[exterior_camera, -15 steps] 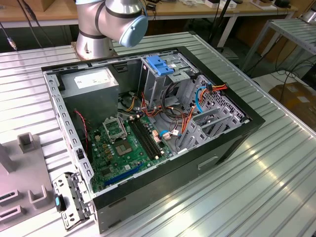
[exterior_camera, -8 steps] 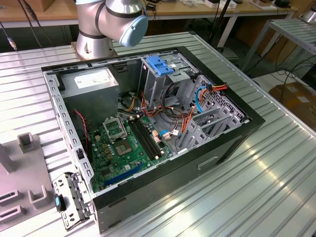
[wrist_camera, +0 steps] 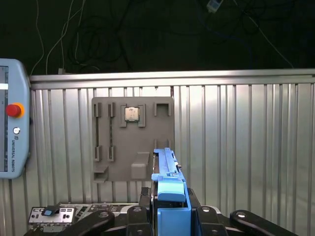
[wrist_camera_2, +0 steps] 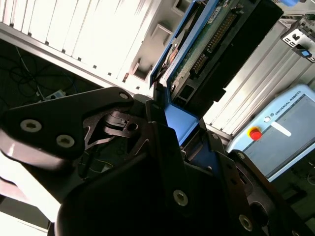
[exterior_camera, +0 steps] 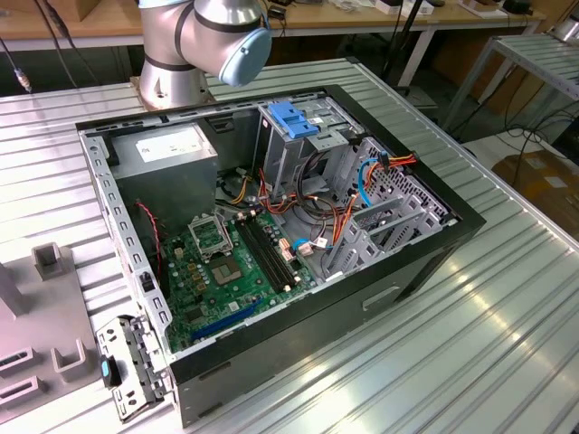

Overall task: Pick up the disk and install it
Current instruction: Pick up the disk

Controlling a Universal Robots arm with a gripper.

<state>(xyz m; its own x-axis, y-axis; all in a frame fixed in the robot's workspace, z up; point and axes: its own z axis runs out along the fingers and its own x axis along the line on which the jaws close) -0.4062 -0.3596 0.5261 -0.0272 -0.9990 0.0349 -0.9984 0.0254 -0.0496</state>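
In both wrist views my gripper (wrist_camera: 170, 209) (wrist_camera_2: 173, 122) is shut on the disk (wrist_camera: 165, 164) (wrist_camera_2: 212, 34). The jaws clamp the disk's bright blue carrier rail, and the disk stands edge-on out of them. The second wrist view shows its green circuit board and connector side. The disk hangs in the air above the ribbed metal table (wrist_camera: 236, 137), clear of the grey fixture plate (wrist_camera: 133, 140). In the exterior view, the arm's base and elbow (exterior_camera: 213, 36) stand behind the open computer case (exterior_camera: 434, 262).
Inside the case, a metal drive cage with a blue latch piece (exterior_camera: 294, 119) stands at the back, beside the power-supply box (exterior_camera: 167, 149), the motherboard (exterior_camera: 240, 262) and loose cables. A teach pendant (wrist_camera: 12, 118) and a metal bracket (wrist_camera: 54, 212) lie near the fixture plate, which carries a processor chip (wrist_camera: 131, 114).
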